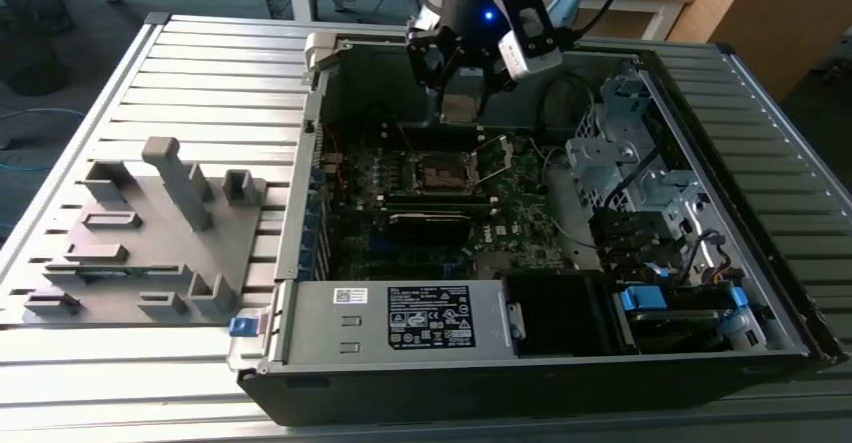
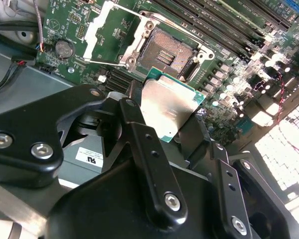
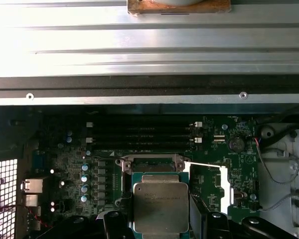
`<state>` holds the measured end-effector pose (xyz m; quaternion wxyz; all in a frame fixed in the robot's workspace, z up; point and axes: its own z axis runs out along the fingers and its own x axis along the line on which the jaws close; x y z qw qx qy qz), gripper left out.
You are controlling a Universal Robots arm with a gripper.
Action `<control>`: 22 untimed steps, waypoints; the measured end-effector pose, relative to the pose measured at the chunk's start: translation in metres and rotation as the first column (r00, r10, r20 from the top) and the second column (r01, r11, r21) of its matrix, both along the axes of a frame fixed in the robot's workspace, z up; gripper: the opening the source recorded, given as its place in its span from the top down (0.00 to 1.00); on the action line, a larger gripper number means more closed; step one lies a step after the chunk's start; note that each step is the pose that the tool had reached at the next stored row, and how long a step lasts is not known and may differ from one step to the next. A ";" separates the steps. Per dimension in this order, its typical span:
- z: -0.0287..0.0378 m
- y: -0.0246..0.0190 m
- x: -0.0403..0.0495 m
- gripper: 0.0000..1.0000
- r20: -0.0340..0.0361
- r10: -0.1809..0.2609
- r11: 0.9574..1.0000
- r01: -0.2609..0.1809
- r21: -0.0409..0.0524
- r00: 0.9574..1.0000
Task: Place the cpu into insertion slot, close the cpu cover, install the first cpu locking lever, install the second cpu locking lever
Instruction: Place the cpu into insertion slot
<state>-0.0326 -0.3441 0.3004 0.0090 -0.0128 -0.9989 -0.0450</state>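
exterior view: gripper (image 1: 461, 92) above the insertion slot (image 1: 444, 172), clamped on the cpu (image 1: 460, 109); cpu cover (image 1: 498, 159) stands open beside the slot.
second wrist view: cpu (image 2: 169, 107) pinched by two opposite edges, apart from the slot (image 2: 168, 50), whose bare contact field shows here; cover (image 2: 92, 29) laid back beside the slot.
first wrist view: cpu (image 3: 161, 206) overlaps the slot (image 3: 152, 163), hiding that field.
handling, judged: light, thin, stiff, fragile; take by the edges, never the faces.
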 end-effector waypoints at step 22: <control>-0.0078 0.0000 0.0000 0.46 0.000 0.000 1.000 0.000 0.000 1.000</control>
